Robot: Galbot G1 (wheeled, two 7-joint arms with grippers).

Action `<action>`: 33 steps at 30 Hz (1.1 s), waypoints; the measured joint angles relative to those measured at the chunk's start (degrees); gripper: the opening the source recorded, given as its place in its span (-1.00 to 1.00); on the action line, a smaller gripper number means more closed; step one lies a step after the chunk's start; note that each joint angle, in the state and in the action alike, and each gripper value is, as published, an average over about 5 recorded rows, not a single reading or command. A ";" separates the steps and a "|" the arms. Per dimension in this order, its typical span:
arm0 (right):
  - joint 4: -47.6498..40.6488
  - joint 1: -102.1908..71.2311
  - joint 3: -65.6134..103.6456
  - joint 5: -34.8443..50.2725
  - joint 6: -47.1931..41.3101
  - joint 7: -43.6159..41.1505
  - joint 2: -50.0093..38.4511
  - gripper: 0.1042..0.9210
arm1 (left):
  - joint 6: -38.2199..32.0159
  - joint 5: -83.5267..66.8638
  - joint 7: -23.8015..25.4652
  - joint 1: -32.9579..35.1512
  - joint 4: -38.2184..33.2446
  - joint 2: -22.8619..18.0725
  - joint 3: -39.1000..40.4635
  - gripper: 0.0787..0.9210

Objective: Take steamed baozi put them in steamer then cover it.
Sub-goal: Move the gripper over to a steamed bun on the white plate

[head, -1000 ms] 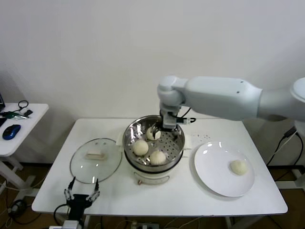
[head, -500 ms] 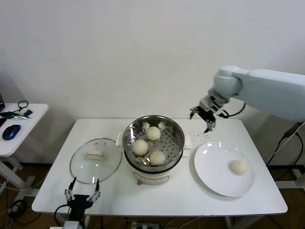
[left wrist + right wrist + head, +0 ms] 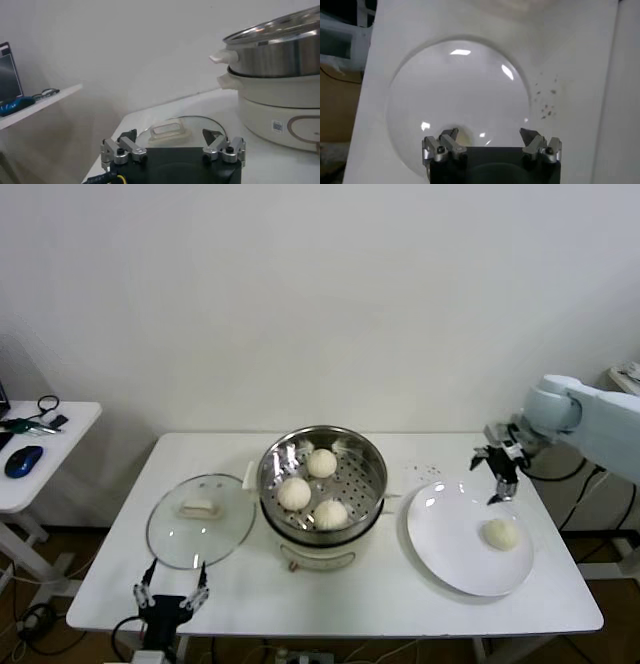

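Lying flat beside the steamer point(image 3: 323, 484), the cover point(image 3: 201, 519), oblong handle crosswise; both grippers' jaws wide, empty.

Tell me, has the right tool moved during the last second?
Yes. The right tool, open and empty, went from above the steamer rightward to the white plate.
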 measured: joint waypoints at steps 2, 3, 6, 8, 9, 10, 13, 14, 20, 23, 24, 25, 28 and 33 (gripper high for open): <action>-0.75 -3.00 2.42 -1.28 -0.28 -0.08 -0.63 0.76 | 0.00 0.19 0.00 0.03 0.06 -0.12 0.07 0.77; -1.18 -4.51 3.67 -1.98 -0.36 -0.11 -0.86 0.76 | 0.00 0.29 0.00 0.07 0.10 -0.18 0.12 0.77; -2.57 -8.80 7.28 -4.02 -0.50 -0.24 -1.34 0.76 | -0.01 0.60 0.00 0.20 0.17 -0.33 0.27 0.77; -3.53 -11.37 9.47 -5.29 -0.54 -0.36 -1.46 0.76 | -0.01 0.80 0.00 0.23 0.20 -0.37 0.31 0.77; -4.04 -12.58 10.50 -5.91 -0.53 -0.41 -1.46 0.76 | 0.00 0.90 0.00 0.24 0.23 -0.40 0.32 0.77; -4.55 -13.72 11.46 -6.52 -0.50 -0.45 -1.42 0.76 | 0.00 0.99 -0.01 0.24 0.27 -0.43 0.33 0.77; -6.04 -16.71 14.00 -8.19 -0.34 -0.51 -1.14 0.76 | 0.00 1.31 -0.05 0.35 0.43 -0.57 0.42 0.77; -6.51 -17.57 14.74 -8.71 -0.28 -0.51 -1.00 0.76 | 0.00 1.43 -0.06 0.42 0.49 -0.63 0.46 0.77; -9.45 -21.97 18.66 -11.77 0.37 -0.51 0.25 0.76 | -0.10 1.83 -0.11 0.67 0.96 -0.86 0.55 0.77; -10.79 -23.65 20.20 -13.05 0.65 -0.51 0.90 0.76 | -0.14 1.96 -0.14 0.66 1.19 -0.92 0.54 0.77; -11.20 -24.15 20.64 -13.43 0.72 -0.52 1.11 0.76 | -0.14 2.01 -0.16 0.65 1.26 -0.94 0.55 0.77; -11.58 -24.60 21.04 -13.79 0.79 -0.52 1.31 0.76 | -0.13 2.08 -0.18 0.62 1.33 -0.97 0.56 0.77; -12.59 -25.68 22.05 -14.80 1.03 -0.55 1.88 0.76 | -0.12 2.35 -0.22 0.53 1.47 -1.05 0.67 0.77; -13.61 -26.70 23.10 -15.80 1.23 -0.63 2.64 0.76 | -0.12 2.82 -0.24 0.42 1.52 -1.19 0.88 0.77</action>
